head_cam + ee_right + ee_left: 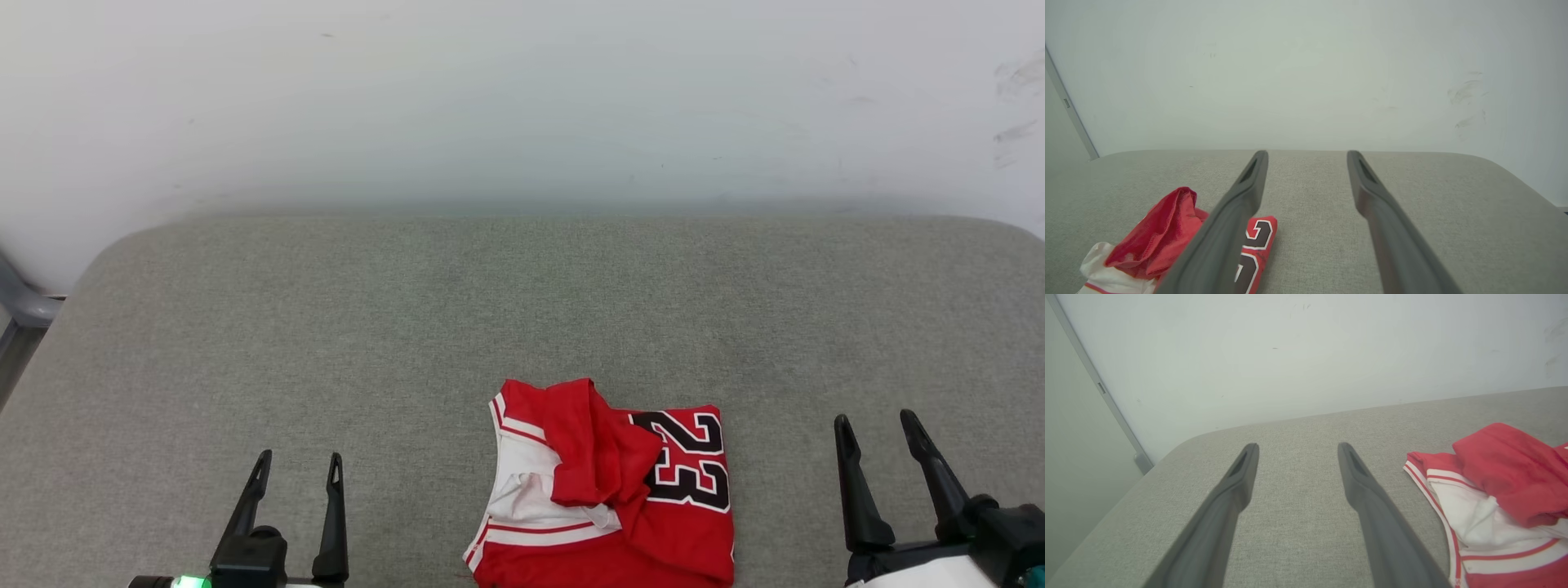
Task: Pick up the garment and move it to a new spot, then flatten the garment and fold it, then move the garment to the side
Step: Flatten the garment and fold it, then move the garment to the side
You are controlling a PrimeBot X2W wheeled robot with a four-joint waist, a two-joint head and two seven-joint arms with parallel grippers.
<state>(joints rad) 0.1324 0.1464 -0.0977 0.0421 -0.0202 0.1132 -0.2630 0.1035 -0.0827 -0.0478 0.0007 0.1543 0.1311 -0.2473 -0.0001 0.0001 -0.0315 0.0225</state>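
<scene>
Two end effectors, left (299,457) and right (874,418), both spread wide, empty. Garment (604,461) lies crumpled between them at near edge of grey counter (408,327), touching neither. Bottom cut off by frame; red flap hides lettering except "23".

surface: grey fabric pad (408,327) | behind: white wall (522,98) | left: grey frame (24,306)

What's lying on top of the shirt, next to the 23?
A loose red flap of the shirt itself lies bunched over its middle, against the 23 and over part of a white sleeve. Any lettering under that flap is covered.
</scene>
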